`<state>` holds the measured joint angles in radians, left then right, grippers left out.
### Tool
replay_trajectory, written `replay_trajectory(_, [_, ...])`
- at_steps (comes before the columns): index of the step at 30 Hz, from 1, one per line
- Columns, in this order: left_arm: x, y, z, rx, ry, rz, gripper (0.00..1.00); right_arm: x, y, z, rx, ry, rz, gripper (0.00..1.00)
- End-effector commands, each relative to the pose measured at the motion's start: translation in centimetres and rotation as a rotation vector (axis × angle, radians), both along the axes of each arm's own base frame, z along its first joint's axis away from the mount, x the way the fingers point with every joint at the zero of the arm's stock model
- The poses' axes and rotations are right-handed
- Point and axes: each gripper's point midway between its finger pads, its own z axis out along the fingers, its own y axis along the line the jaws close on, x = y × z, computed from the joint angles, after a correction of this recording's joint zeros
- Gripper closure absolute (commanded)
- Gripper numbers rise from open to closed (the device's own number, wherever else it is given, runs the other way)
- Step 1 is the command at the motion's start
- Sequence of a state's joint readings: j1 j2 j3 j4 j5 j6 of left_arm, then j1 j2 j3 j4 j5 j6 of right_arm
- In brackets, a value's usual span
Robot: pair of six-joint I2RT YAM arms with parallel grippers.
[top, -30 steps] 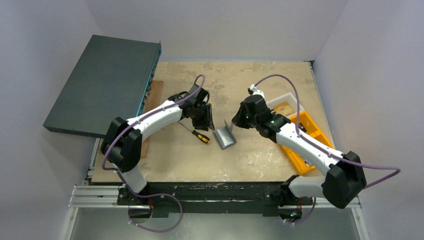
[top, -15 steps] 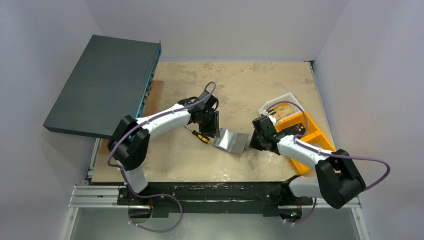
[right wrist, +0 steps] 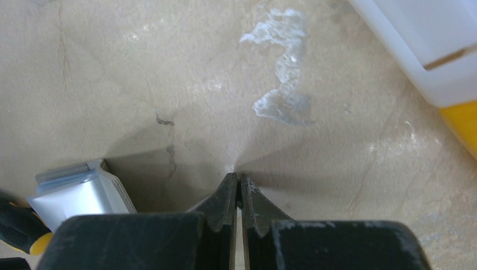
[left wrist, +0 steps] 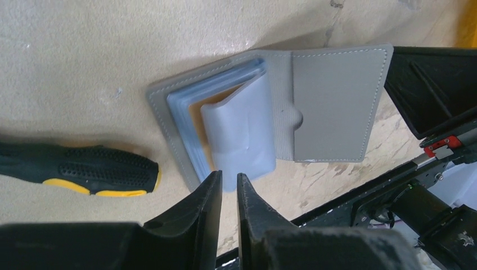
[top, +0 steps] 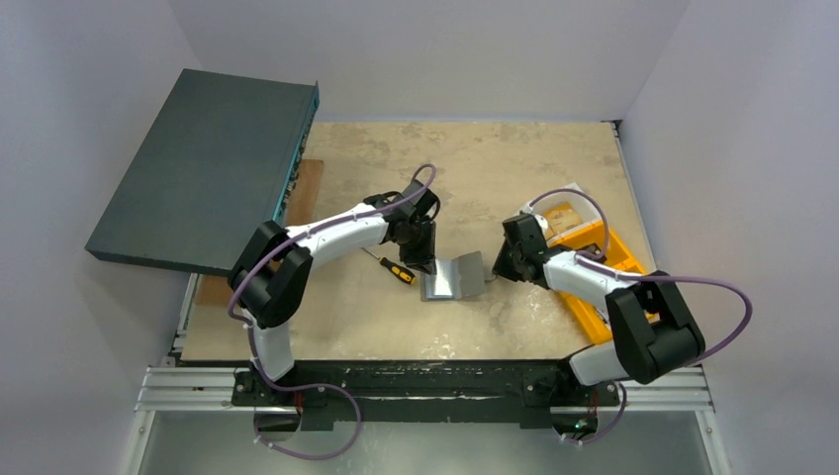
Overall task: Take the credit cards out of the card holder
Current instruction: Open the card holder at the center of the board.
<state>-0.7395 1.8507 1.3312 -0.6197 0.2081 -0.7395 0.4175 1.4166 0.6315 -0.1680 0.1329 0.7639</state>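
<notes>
Your bench [top: 495, 158] is beige, stained and cracked, with pale walls [top: 425, 49] around it. The card holder [top: 453, 276] lies open in the middle, just right of the screwdriver [top: 399, 271]. Your left hand [left wrist: 228, 183] is nearly closed at the holder's blue sleeve; whether it grips, I cannot tell. Your right hand [right wrist: 237, 183], closed and empty, is down at the bench just right of the holder.

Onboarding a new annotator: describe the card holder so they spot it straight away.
On the beige table, look near the middle of its near half. The card holder lies open there, just right of the black-and-yellow screwdriver. It alone is a grey bifold with pale blue-grey sleeves inside, unlike the orange bin and the big dark box.
</notes>
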Motion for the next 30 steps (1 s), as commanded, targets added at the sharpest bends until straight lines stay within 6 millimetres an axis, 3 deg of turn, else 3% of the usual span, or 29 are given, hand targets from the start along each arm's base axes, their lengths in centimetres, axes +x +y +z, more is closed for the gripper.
replay_trajectory(1, [1.3, -1.4, 0.8, -0.023, -0.036, -0.003, 0.87, 1.4, 0.7, 1.6, 0.01, -0.045, 0.04, 1.0])
replay_trajectory(6, [1.5, -1.7, -0.3, -0.007, -0.019, 0.001, 0.92, 1.6, 0.4, 3.7, 0.002, -0.087, 0.046, 0.89])
replay_trajectory(10, [1.7, -1.9, -0.8, -0.007, -0.013, 0.004, 0.94, 1.8, 0.1, 5.5, -0.013, -0.118, 0.047, 0.73])
replay_trajectory(14, [1.7, -2.4, -0.8, -0.016, -0.011, -0.004, 0.94, 2.2, 0.2, 9.1, -0.005, -0.199, 0.064, 0.65])
replay_trajectory(18, [1.8, -2.3, -0.1, -0.019, -0.026, -0.004, 0.95, 2.1, 2.2, 12.5, 0.024, -0.263, 0.12, 0.65])
replay_trajectory(22, [2.1, -1.9, 0.8, -0.018, -0.052, -0.003, 0.94, 1.2, 6.1, 15.1, 0.032, -0.303, 0.21, 0.62])
replay_trajectory(25, [2.4, -1.1, 1.4, -0.01, -0.059, 0.011, 0.95, 0.7, 9.0, 15.0, 0.097, -0.295, 0.274, 0.61])
replay_trajectory(30, [3.6, 2.8, 2.4, 0.037, -0.101, 0.104, 0.94, 0.6, 11.2, 12.8, 0.098, -0.249, 0.34, 0.59])
